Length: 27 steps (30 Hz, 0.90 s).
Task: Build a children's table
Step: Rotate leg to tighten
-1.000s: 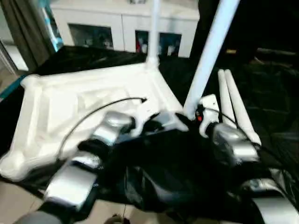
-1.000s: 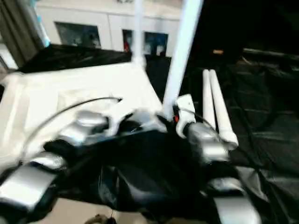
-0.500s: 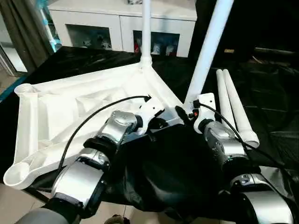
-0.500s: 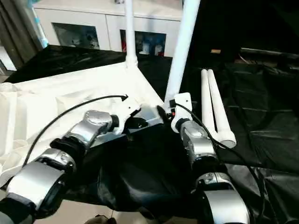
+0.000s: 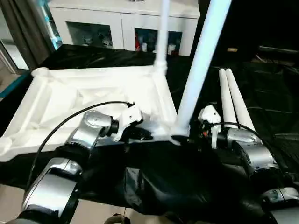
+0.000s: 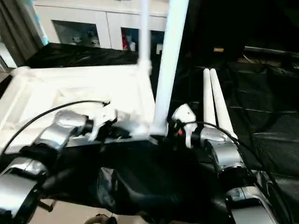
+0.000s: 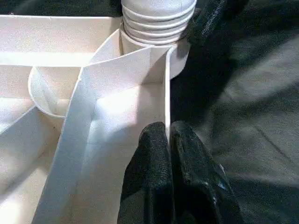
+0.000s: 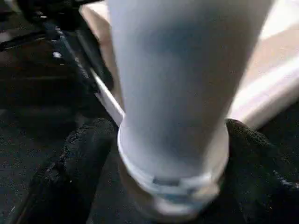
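Pinching the stiff, light tabletop (image 5: 93, 95) rim, the left claw (image 7: 169, 140) is clamped; right claw (image 8: 170, 154) straddles the slippery near leg (image 5: 198, 65), grip uncertain.

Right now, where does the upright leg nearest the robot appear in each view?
Left eye: near leg, right of centre, upright.
Right eye: centre, likewise.
Left wrist: its ribbed foot in the socket.
Right wrist: close up, mid-picture.
Shared landmark: the tabletop corner holding it.

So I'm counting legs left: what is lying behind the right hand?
Two loose white legs lie side by side on the black sheet behind the right hand; their near ends are hidden.
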### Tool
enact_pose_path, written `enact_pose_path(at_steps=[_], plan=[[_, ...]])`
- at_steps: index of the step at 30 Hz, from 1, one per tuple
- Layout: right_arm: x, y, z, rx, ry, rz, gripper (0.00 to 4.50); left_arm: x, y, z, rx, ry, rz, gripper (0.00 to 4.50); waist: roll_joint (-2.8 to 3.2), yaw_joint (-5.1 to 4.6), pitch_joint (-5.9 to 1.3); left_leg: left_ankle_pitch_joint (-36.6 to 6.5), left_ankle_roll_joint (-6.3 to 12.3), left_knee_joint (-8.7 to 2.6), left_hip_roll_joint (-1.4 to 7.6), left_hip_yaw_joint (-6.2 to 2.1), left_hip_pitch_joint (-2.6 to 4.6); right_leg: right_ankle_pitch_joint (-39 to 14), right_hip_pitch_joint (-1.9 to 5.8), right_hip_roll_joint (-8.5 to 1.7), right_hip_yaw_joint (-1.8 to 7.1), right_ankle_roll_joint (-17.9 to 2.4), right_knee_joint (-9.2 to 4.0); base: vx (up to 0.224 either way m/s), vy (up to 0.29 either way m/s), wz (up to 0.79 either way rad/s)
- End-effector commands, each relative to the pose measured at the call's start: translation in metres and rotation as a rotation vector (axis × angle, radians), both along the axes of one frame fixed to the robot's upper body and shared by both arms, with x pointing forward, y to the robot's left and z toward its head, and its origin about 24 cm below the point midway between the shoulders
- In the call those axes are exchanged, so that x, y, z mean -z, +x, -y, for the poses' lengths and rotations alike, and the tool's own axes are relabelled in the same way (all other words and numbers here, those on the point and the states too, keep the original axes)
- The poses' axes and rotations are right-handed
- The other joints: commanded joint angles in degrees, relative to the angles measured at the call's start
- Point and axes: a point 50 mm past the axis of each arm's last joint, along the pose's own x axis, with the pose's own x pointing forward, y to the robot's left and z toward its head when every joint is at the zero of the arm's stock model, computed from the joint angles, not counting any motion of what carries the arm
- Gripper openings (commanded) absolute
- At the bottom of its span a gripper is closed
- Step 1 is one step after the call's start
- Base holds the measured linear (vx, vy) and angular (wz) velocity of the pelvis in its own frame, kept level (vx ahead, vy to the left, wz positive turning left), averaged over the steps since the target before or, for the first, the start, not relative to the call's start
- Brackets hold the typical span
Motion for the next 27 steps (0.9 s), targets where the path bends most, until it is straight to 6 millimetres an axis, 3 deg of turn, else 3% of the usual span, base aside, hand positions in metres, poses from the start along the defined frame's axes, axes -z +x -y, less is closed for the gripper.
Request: enact_pose_path(at_steps=[1, 4, 7, 10, 17, 23, 25, 26, 27], plan=[[-0.001, -0.003, 0.001, -0.030, 0.002, -0.006, 3.79, -0.012, 0.000, 0.008, 0.065, -0.065, 0.035, 0.00, -0.41, -0.09, -3.86, -14.1, 2.94, -4.16, 4.33, -2.17, 2.34, -10.5, 1.99, -4.27, 2.64, -15.4, -4.11, 0.000, 0.000, 0.00], [-0.002, -0.005, 0.001, -0.045, 0.006, -0.019, 3.79, -0.012, -0.001, 0.007, 0.070, -0.061, 0.033, 0.00, -0.49, 0.09, -3.87, -14.8, 1.55, -4.27, 4.32, -2.16, 2.49, -11.4, 1.89, -4.40, 2.76, -14.8, -4.19, 0.000, 0.000, 0.00], [-0.001, -0.006, -0.001, -0.057, 0.009, -0.034, 3.79, -0.012, -0.002, 0.006, 0.070, -0.059, 0.032, 0.00, -0.58, 0.24, -3.98, -13.4, 1.86, -4.19, 4.22, -2.16, 2.31, -9.8, 2.04, -4.35, 2.74, -14.7, -3.98, 0.000, 0.000, 0.00], [0.000, -0.007, -0.002, -0.061, 0.016, -0.045, 3.47, -0.012, -0.002, 0.006, 0.072, -0.060, 0.030, 0.00, -0.65, 0.34, -4.15, -11.1, 2.93, -3.95, 4.14, -2.11, 2.14, -6.8, 2.17, -4.33, 2.66, -15.1, -3.61, 0.000, 0.000, 0.00], [0.005, -0.010, -0.007, -0.041, 0.029, -0.063, 2.98, -0.012, -0.003, 0.008, 0.070, -0.068, 0.026, 0.00, -0.70, 0.39, -4.10, -11.3, 2.88, -3.94, 4.13, -2.11, 2.19, -8.2, 2.10, -4.31, 2.62, -14.8, -3.76, 0.000, 0.000, 0.00], [0.021, -0.004, -0.010, 0.154, 0.019, -0.073, 2.79, -0.011, 0.004, 0.016, -0.019, -0.062, 0.058, 0.00, -0.75, -0.07, -3.89, -13.4, 1.24, -4.23, 4.10, -2.21, 2.32, -11.6, 1.82, -4.40, 2.71, -14.1, -4.14, 0.000, 0.000, 0.00], [0.030, 0.001, -0.013, 0.299, 0.016, -0.075, 2.77, -0.010, 0.013, 0.024, -0.119, -0.043, 0.086, 0.00, -0.48, -0.47, -3.85, -14.6, 0.38, -4.31, 4.07, -2.32, 2.40, -13.2, 1.63, -4.52, 2.83, -13.8, -4.33, 0.000, 0.000, 0.00], [0.035, 0.004, -0.015, 0.386, 0.016, -0.081, 2.77, -0.009, 0.017, 0.029, -0.178, -0.035, 0.102, 0.00, -0.60, -0.95, -3.71, -16.8, -1.26, -4.48, 4.00, -2.53, 2.82, -15.6, 1.50, -4.56, 2.83, -13.4, -4.76, 0.000, 0.000, 0.00], [0.038, 0.007, -0.017, 0.474, 0.011, -0.085, 2.77, -0.009, 0.021, 0.035, -0.237, -0.035, 0.114, 0.00, -0.71, -1.11, -3.74, -16.6, -1.35, -4.48, 3.81, -2.55, 2.56, -15.9, 1.72, -4.55, 2.79, -13.2, -4.79, 0.000, 0.000, 0.00]])
